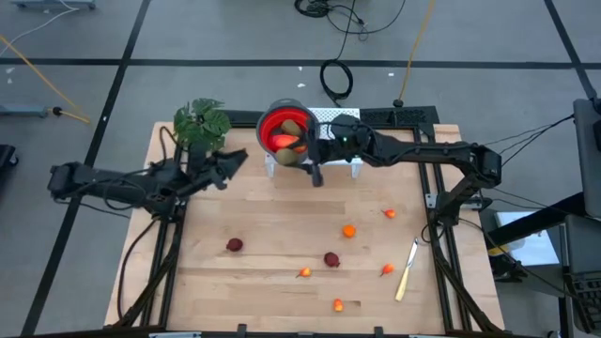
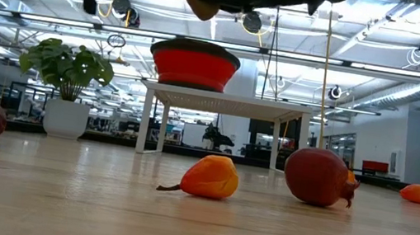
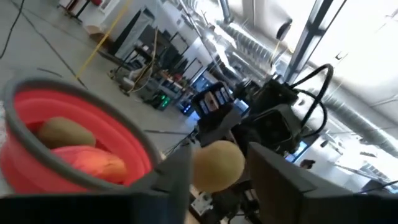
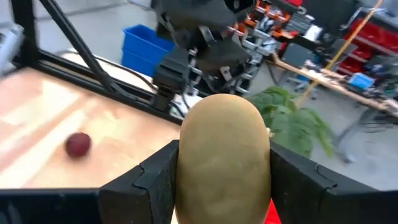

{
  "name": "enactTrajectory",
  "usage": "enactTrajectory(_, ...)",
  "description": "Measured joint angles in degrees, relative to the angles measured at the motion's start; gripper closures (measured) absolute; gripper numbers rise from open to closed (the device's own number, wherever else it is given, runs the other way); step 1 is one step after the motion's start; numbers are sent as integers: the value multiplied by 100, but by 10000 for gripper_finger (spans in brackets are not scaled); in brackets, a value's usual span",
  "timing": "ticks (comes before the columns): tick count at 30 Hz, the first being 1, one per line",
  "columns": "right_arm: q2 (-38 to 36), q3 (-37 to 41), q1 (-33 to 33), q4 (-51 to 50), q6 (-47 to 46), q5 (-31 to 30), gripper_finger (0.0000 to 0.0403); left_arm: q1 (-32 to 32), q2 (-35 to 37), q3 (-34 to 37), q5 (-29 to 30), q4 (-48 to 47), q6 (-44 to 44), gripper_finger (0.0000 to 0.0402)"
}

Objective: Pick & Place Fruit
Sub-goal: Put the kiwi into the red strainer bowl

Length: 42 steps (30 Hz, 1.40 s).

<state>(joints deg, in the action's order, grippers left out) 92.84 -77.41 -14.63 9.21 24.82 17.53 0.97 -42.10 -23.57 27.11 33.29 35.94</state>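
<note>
While the right pincer (image 4: 224, 180) grips an olive-brown fruit (image 4: 224, 149) beside the red bowl (image 1: 285, 131), release comes next; the left pincer (image 1: 225, 167) hangs parted, empty.

Overhead camera looks straight down on the whole worktop (image 1: 282, 272). A second camera sits at worktop level, facing the room. Each wrist camera looks closely past its own arm. The overhead, level and left-wrist views share the red bowl (image 1: 286, 127).
</note>
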Motion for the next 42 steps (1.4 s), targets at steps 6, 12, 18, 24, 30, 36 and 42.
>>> enactTrajectory(6, 2, 0, 177, 0, 643, -953, 202, -39, -678, -627, 0, -221, 64, 124)
enactTrajectory(12, 4, 0, 418, 1, 1237, -1793, 202, -59, -1284, -1438, -9, -1068, 39, 70)
enactTrajectory(18, 4, 0, 627, -2, 1529, -2397, 202, -59, -1890, -2162, -13, -1888, 29, 62)
enactTrajectory(24, 4, 0, 730, -9, 1540, -2524, 202, -59, -2342, -2636, -7, -2400, -24, 62)
enactTrajectory(30, 7, 0, 799, -25, 1554, -2558, 202, -62, -2611, -2733, 15, -2506, 21, 62)
enactTrajectory(36, 7, 0, 889, 11, 1560, -2521, 202, -59, -2619, -2735, -28, -2608, 55, 62)
enactTrajectory(42, 7, 0, 992, 5, 1779, -2521, 202, -63, -2620, -2733, -12, -2618, 61, 62)
